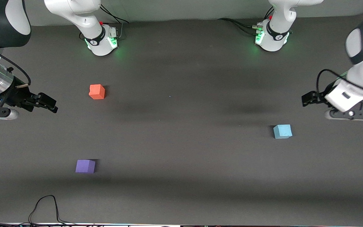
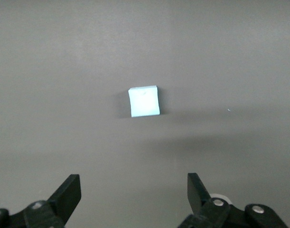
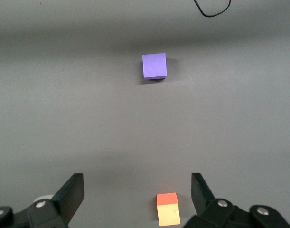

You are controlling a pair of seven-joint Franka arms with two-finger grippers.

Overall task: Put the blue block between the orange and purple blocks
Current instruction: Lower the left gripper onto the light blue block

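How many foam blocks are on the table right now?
3. The orange block and the purple block, nearer the front camera, sit toward the right arm's end; the blue block toward the left arm's end. None appears hidden.

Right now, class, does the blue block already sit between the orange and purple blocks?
No: the blue block lies alone toward the left arm's end of the table, apart from the orange block and purple block.

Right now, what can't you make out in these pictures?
- Right arm's gripper: front view, its body runs off the picture's edge; only the open fingers show in its wrist view.
- Left arm's gripper: front view, mostly covered by its own wrist.
- Orange block: right wrist view, nearly at the frame's edge.
- Blue block, purple block: undersides hidden against the table.
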